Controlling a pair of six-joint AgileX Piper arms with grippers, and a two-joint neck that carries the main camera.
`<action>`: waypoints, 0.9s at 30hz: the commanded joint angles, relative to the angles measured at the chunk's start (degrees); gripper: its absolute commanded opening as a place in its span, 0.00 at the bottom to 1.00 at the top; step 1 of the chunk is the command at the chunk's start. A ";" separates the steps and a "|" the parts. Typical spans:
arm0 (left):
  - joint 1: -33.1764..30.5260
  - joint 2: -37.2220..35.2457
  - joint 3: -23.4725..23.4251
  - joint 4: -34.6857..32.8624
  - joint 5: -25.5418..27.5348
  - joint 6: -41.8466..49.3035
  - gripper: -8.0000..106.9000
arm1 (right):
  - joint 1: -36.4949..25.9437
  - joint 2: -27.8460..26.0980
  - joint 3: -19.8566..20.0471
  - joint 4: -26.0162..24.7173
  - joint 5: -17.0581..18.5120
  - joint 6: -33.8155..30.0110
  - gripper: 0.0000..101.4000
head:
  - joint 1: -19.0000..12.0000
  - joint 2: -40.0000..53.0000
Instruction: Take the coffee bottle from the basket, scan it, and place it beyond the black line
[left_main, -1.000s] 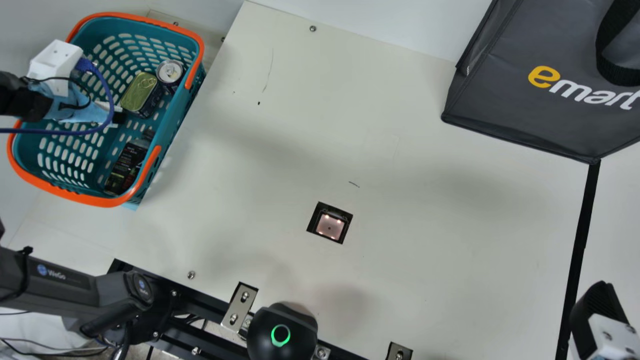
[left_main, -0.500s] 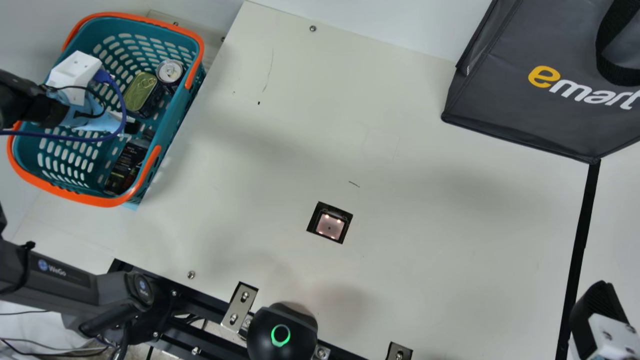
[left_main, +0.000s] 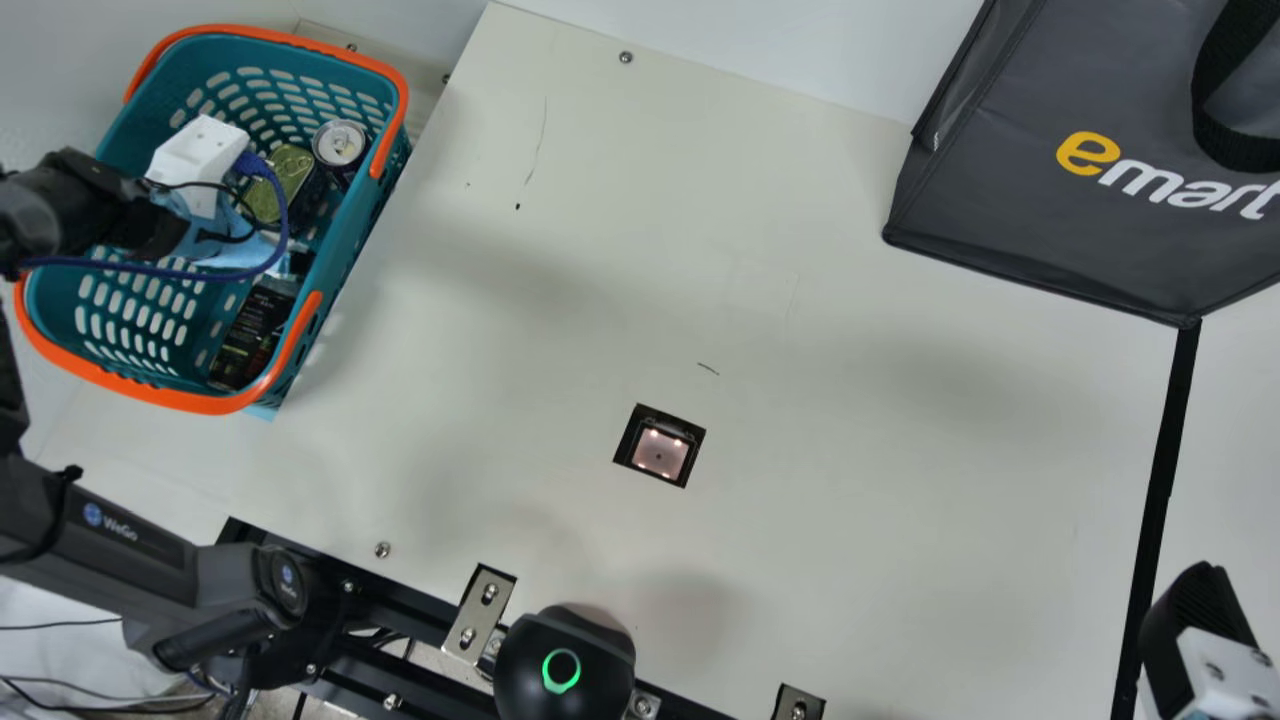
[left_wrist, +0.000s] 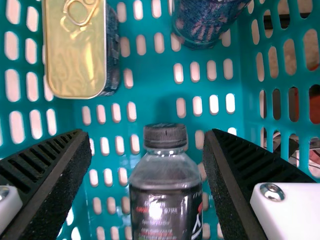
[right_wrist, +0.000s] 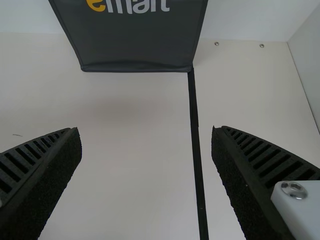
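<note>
Left gripper (left_main: 288, 262): jaws spread, clear plastic coffee bottle, black-capped (left_wrist: 165, 207), lined up with their gap inside teal, orange-rimmed plastic basket (left_main: 215, 404). Right gripper (left_main: 1195, 622): jaws spread near straight black line (left_main: 1160, 490).

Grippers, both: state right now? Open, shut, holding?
Left gripper: open, empty; bottle shows between its fingers, ungripped.
Right gripper: open, empty, over the table by the black line.
</note>
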 joint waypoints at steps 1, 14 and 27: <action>-0.40 0.75 0.00 0.11 -0.93 -0.60 0.85 | 0.00 0.00 0.00 0.00 0.00 0.00 0.90 | -1.57 0.14; -0.76 5.52 -0.80 1.10 -5.26 -2.09 0.85 | 0.00 0.00 0.00 0.00 -0.06 0.00 0.90 | -1.57 0.14; -1.14 7.69 -0.54 0.45 -7.26 -2.22 0.85 | 0.00 0.00 0.00 0.00 -0.06 0.00 0.90 | -1.57 0.14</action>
